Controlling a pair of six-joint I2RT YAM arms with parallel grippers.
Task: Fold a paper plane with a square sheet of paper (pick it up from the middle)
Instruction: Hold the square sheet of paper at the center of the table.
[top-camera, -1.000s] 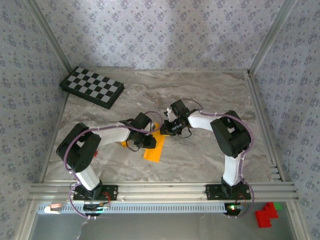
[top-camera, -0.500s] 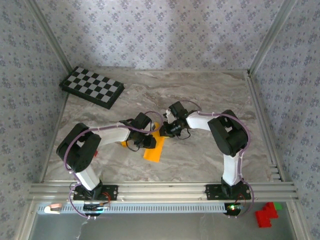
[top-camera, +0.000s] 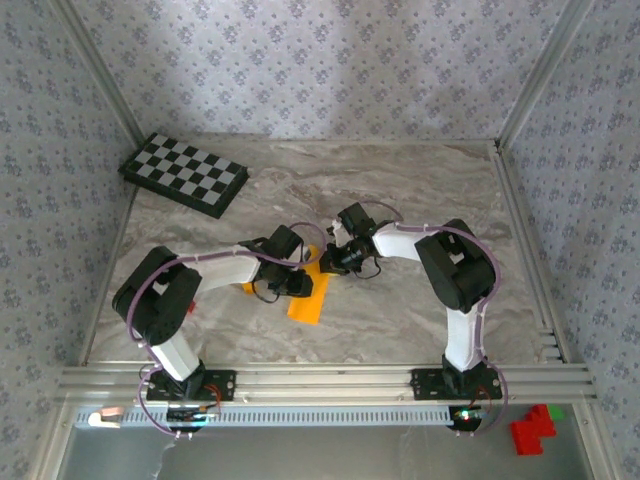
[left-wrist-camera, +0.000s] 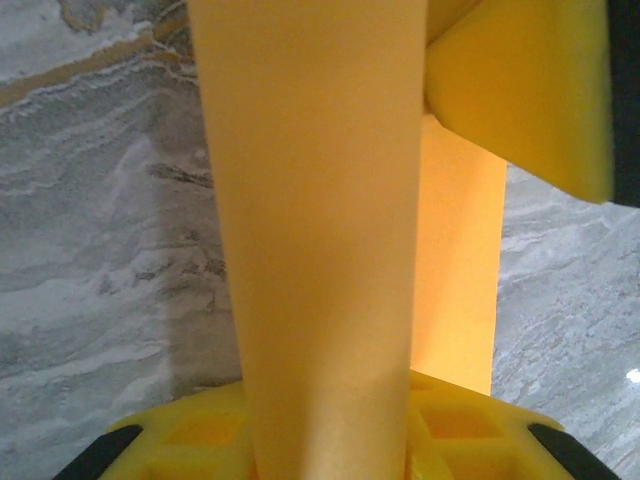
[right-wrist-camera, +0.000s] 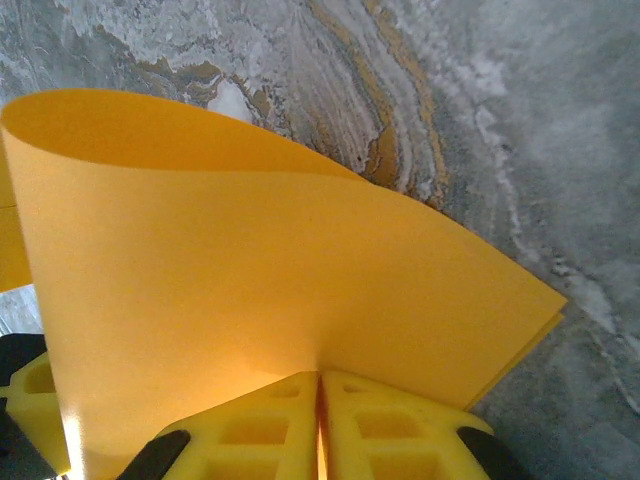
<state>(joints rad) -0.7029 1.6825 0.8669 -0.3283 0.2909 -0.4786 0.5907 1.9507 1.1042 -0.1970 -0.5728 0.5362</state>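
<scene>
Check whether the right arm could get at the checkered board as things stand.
Probably not right away: the right gripper is shut on the square sheet of paper, and the checkered board lies at the far left corner, with the left arm close beside the way there.

The thin orange-yellow square sheet of paper (right-wrist-camera: 250, 280) looked matt and smooth. The grey marble-patterned tabletop (left-wrist-camera: 100, 250) had a dull sheen — the yellow moulded-plastic fingers (right-wrist-camera: 250, 430) were matt too.

Checkered board (top-camera: 184, 174) back-left on table (top-camera: 420, 190); possibly red blocks (top-camera: 532, 432) front-right
</scene>
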